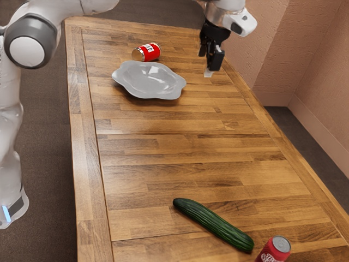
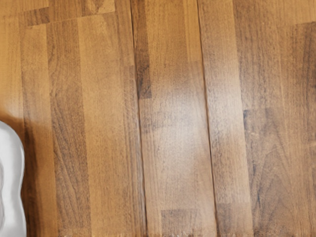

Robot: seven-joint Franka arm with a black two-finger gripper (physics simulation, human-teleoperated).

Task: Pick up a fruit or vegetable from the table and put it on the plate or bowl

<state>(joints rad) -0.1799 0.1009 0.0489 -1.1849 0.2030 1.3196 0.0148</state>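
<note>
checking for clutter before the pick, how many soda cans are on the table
2. The tipped can lies on its side just behind the plate at the far end. The upright can stands at the near edge, beside the cucumber.

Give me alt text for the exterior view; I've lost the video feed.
The gripper hangs over the far end of a wooden table, just to the exterior view's right of an empty grey plate. A cucumber lies at the near end beside an upright red can; a second red can lies on its side behind the plate.
</note>
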